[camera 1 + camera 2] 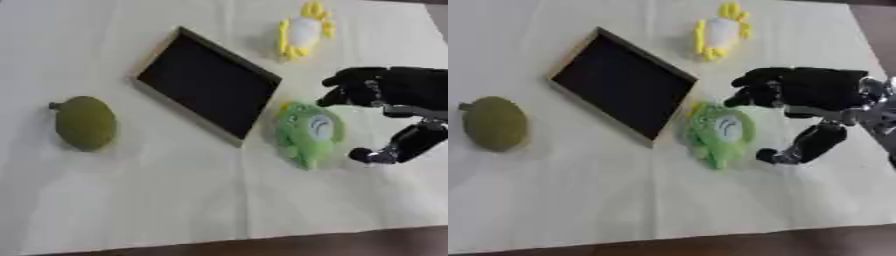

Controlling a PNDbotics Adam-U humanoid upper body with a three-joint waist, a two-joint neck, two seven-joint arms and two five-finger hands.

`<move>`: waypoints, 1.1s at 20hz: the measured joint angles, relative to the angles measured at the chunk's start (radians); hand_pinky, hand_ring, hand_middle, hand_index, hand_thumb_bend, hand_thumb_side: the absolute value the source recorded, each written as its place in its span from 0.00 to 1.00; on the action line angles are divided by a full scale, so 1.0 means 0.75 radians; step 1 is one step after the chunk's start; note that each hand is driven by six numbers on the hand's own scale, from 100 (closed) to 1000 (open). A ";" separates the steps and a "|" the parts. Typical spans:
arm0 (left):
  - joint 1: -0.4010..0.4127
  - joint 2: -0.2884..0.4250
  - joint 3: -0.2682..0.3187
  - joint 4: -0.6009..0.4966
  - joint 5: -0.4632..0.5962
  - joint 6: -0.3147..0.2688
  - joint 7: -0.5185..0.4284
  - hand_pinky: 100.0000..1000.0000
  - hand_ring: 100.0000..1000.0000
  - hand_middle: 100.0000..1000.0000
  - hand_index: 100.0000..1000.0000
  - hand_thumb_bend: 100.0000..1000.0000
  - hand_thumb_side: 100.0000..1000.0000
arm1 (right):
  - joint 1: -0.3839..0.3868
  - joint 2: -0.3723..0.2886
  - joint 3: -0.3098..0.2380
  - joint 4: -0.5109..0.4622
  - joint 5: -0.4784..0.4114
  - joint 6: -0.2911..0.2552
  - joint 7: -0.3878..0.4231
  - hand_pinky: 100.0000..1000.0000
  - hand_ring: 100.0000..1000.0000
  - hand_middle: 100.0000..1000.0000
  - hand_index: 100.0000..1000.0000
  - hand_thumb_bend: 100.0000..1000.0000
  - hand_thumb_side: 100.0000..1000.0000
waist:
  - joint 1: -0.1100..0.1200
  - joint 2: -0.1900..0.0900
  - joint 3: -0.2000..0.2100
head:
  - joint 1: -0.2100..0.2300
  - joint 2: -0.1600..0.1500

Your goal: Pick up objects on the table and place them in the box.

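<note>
Right hand black, silver joint at wrist

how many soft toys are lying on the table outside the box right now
3: olive-green round plush far left, yellow-and-white spiky plush beyond the dark shallow box, light-green plush beside the box. None seem hidden.

You've got a black-lined box, olive-green fruit, bright green plush, yellow-and-white plush, cream cloth.

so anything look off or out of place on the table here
Nothing stands out as spilled or damaged. The box lies askew to the table edges, still holding nothing; the green toy, yellow toy and olive fruit lie outside it. The right hand hovers open by the green toy.
</note>
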 measured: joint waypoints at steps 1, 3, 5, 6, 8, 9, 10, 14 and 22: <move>0.000 0.000 0.000 0.000 0.000 0.001 -0.001 0.69 0.74 0.71 0.79 0.00 0.63 | -0.005 0.007 0.005 0.008 0.021 -0.006 -0.011 1.00 1.00 0.83 1.00 0.27 0.36 | 0.000 0.000 0.001 | 0.000 0.000; -0.001 0.000 0.000 0.000 0.000 0.001 -0.003 0.69 0.75 0.71 0.79 0.00 0.63 | -0.014 0.023 0.017 0.026 0.059 -0.017 -0.025 1.00 1.00 0.84 1.00 0.27 0.37 | -0.001 0.002 0.005 | -0.003 0.000; -0.003 0.000 0.000 0.000 0.001 0.000 -0.006 0.69 0.75 0.71 0.79 0.00 0.63 | -0.016 0.038 0.028 0.045 0.092 -0.027 -0.031 1.00 1.00 0.84 1.00 0.25 0.35 | 0.000 0.007 0.009 | -0.004 0.000; -0.004 0.000 0.000 0.000 0.001 0.000 -0.007 0.69 0.75 0.71 0.79 0.00 0.63 | -0.019 0.045 0.033 0.057 0.107 -0.030 -0.032 1.00 1.00 0.84 1.00 0.25 0.35 | 0.000 0.008 0.010 | -0.005 0.000; -0.008 -0.001 -0.001 0.000 0.002 -0.001 -0.009 0.69 0.75 0.71 0.79 0.00 0.63 | -0.027 0.063 0.041 0.077 0.133 -0.038 -0.036 1.00 1.00 0.83 1.00 0.24 0.35 | 0.000 0.009 0.013 | -0.006 0.000; -0.009 -0.001 -0.001 0.000 0.003 -0.001 -0.009 0.69 0.75 0.71 0.78 0.00 0.63 | -0.029 0.072 0.043 0.087 0.143 -0.042 -0.038 1.00 1.00 0.83 0.99 0.23 0.34 | 0.000 0.009 0.014 | -0.006 0.000; -0.009 -0.001 -0.001 0.000 0.004 -0.001 -0.010 0.69 0.75 0.71 0.78 0.00 0.63 | -0.033 0.080 0.045 0.096 0.151 -0.046 -0.039 1.00 1.00 0.83 0.99 0.23 0.35 | 0.001 0.010 0.014 | -0.008 0.000; -0.010 -0.001 -0.001 0.000 0.006 0.002 -0.013 0.69 0.75 0.71 0.78 0.00 0.63 | -0.039 0.105 0.055 0.131 0.185 -0.061 -0.036 1.00 1.00 0.82 0.98 0.19 0.34 | 0.001 0.012 0.016 | -0.010 -0.001; -0.011 -0.011 -0.007 0.000 0.007 0.004 -0.016 0.69 0.75 0.71 0.78 0.00 0.63 | -0.049 0.138 0.059 0.179 0.183 -0.069 -0.027 0.97 1.00 0.65 0.85 0.00 0.25 | 0.001 0.015 0.020 | -0.011 -0.001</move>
